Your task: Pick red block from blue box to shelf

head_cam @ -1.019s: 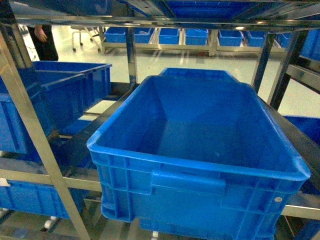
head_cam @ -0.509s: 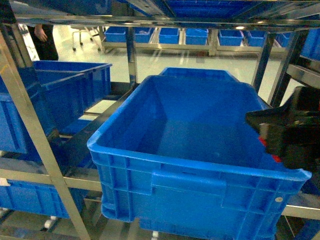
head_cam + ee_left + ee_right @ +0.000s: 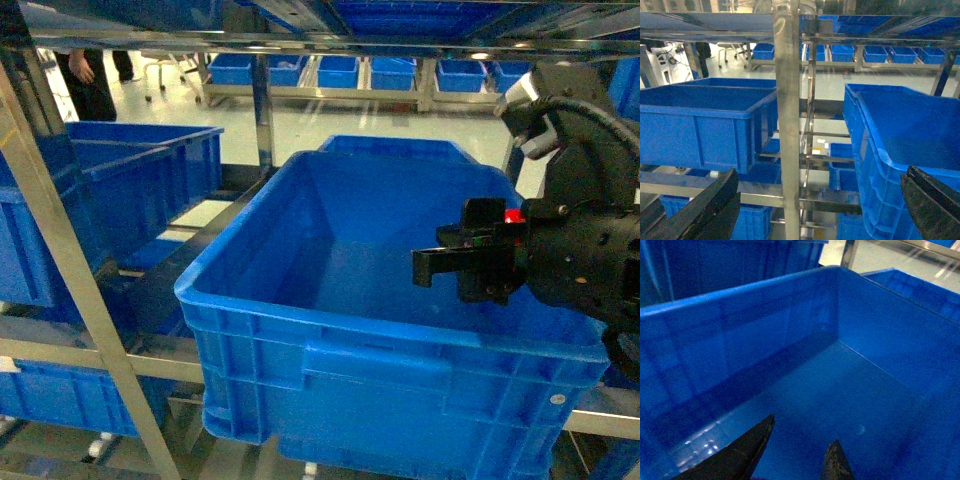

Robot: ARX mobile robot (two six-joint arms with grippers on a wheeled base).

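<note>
Looks like the delivery end of the job, not the pick. Seeing the right gripper (image 3: 440, 265) hovering inside the mouth of a big dark blue crate (image 3: 380, 360) parked on a tier of the shelf (image 3: 263, 100), fingers pointing across the crate toward the left wall.

Can't confirm the red block anywhere:
- head view: only a tiny red speck (image 3: 514, 215) on top of the right gripper body; could be the block's edge or part of the hardware, too small to call
- right wrist view: 2 dark fingertips (image 3: 747, 447) standing apart with bare crate floor between them, nothing red there; anything held further back would sit below the frame
- so whether clamped on the block or empty: cannot tell

The blue box shows in all 3 views, but not all of its floor, so no way to fully check it for the block either. Crate floor shows bare wherever visible.

Left gripper (image 3: 822, 172) spread wide, holding nothing, parked facing a shelf upright beside the crate.

Judging progress: if block in hand, roughly 1 step left, namely lower, release onto the shelf, back out. If not in hand, pick not done and nearly everything left. Nothing placed yet as far as visible
</note>
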